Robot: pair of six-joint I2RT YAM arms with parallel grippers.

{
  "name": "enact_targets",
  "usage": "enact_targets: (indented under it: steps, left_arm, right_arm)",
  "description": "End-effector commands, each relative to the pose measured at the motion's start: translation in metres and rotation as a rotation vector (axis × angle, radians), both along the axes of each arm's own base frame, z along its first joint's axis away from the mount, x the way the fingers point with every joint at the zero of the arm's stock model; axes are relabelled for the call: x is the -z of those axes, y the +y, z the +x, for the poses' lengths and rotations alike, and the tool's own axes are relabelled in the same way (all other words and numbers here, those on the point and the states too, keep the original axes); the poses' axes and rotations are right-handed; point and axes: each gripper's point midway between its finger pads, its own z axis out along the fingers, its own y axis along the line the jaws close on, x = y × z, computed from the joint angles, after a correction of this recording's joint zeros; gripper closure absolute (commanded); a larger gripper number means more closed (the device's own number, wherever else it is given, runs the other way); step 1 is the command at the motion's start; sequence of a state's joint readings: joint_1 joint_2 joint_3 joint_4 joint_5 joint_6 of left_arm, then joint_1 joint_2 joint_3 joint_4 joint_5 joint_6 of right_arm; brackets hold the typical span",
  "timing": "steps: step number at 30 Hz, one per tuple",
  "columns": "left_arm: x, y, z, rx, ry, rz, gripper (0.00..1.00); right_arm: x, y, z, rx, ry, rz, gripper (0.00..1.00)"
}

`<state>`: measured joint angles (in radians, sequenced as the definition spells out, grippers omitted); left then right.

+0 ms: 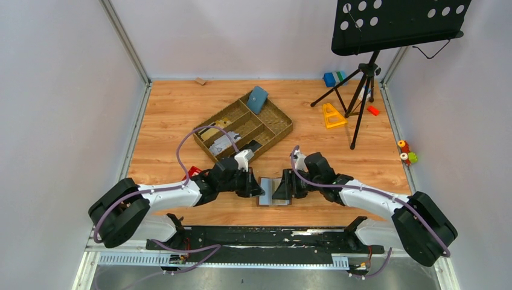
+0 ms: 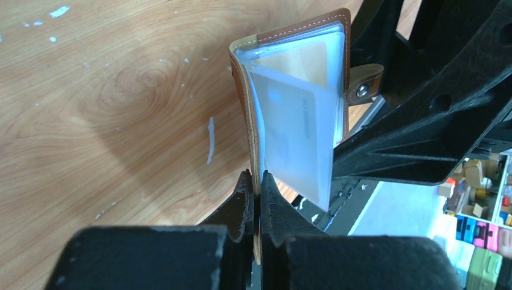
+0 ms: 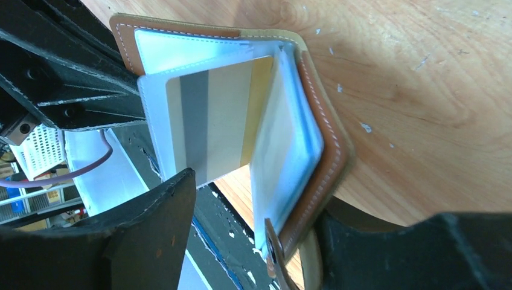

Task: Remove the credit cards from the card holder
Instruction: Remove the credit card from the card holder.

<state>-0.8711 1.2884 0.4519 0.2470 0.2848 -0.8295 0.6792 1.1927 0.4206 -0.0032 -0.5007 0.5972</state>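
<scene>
Even bright light; sleeves [image 3: 199, 115] glaring; wrist foregrounds blurred, soft shadows.

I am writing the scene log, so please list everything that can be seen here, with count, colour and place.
card holder: one, brown, open, between the grippers
cards: at least two, pale, in its clear sleeves
tray: one, woven brown, mid-table
pouch: one, blue-teal, at tray's far end
music stand: one, black, far right
small toys: several, yellow, blue, red, far right
left gripper: black, shut on the holder's cover
right gripper: black, jaws apart around the holder's edge
</scene>
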Motion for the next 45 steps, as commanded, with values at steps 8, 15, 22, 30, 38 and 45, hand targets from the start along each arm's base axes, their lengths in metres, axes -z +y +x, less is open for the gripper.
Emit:
enact_targets:
  steps: [8, 15, 22, 30, 38, 45]
  left_arm:
    - [-0.027, -0.025, 0.002, 0.049, -0.045, -0.156, 1.0]
    - [-0.026, -0.023, 0.001, 0.049, -0.047, -0.156, 1.0]
    - [-0.023, -0.014, 0.0, 0.036, -0.083, -0.138, 0.98]
    - [-0.02, -0.01, -0.001, 0.044, -0.104, -0.13, 0.82]
    - [-0.027, 0.003, -0.006, 0.046, -0.156, -0.118, 0.53]
    - [-0.049, 0.008, -0.011, 0.046, -0.223, -0.209, 0.31]
  right_arm:
    - [-0.007, 0.008, 0.007, -0.006, -0.051, 0.013, 0.38]
    - [-0.001, 0.003, 0.007, 0.009, -0.055, -0.003, 0.44]
    - [-0.003, -0.001, 0.006, 0.022, -0.074, -0.005, 0.5]
    - [-0.004, -0.002, 0.01, 0.019, -0.089, -0.03, 0.66]
    - [-0.008, -0.008, 0.012, 0.022, -0.104, -0.079, 0.82]
    - [-0.015, -0.009, 0.014, 0.024, -0.118, -0.079, 0.89]
